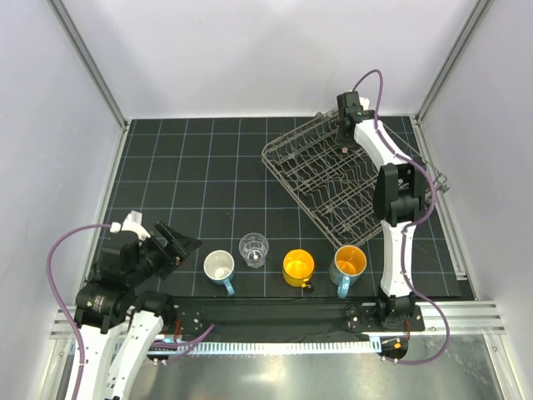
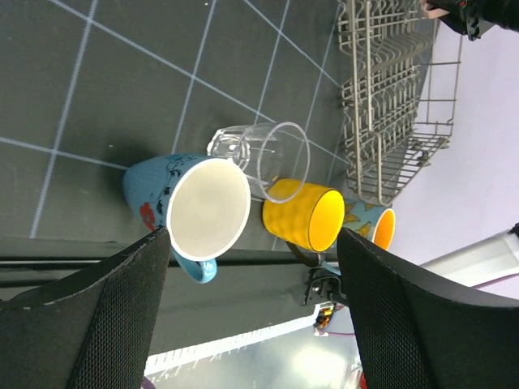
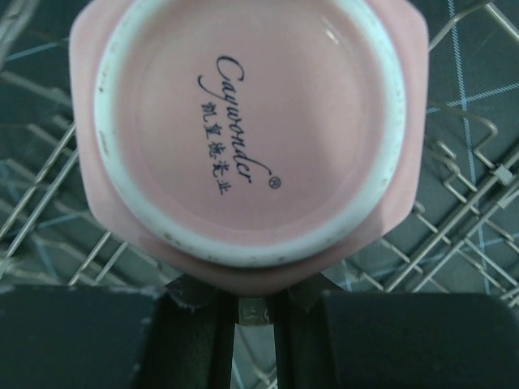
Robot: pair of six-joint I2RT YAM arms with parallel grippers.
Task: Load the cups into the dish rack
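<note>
The right end effector (image 3: 253, 320) has its two dark fingers drawn close together, a narrow slit between them, right at the lower edge of the pink cup (image 3: 243, 130). They pinch it. The cup is turned bottom-up toward the wrist camera, its pale foot ring and printed maker's mark in plain sight. Directly beyond it lie the grey wires of the dish rack (image 1: 316, 179), so it sits at or just above the rack's far corner. The left end effector (image 2: 251, 243) is spread wide and holds nothing, well above the black gridded surface (image 1: 183, 183). Just ahead of its fingers stands a row of four cups. Nearest is a blue mug with a white inside (image 2: 203, 207), then a clear glass tumbler (image 2: 263, 158), then a yellow mug (image 2: 304, 215). Farthest is a blue mug with an orange-yellow inside (image 2: 375, 225), close to the rack's near edge. By this reckoning the task is early: one cup of five is at the rack, and four are not yet loaded. The count is two blue mugs, one yellow mug, one tumbler, one pink cup and one rack.
</note>
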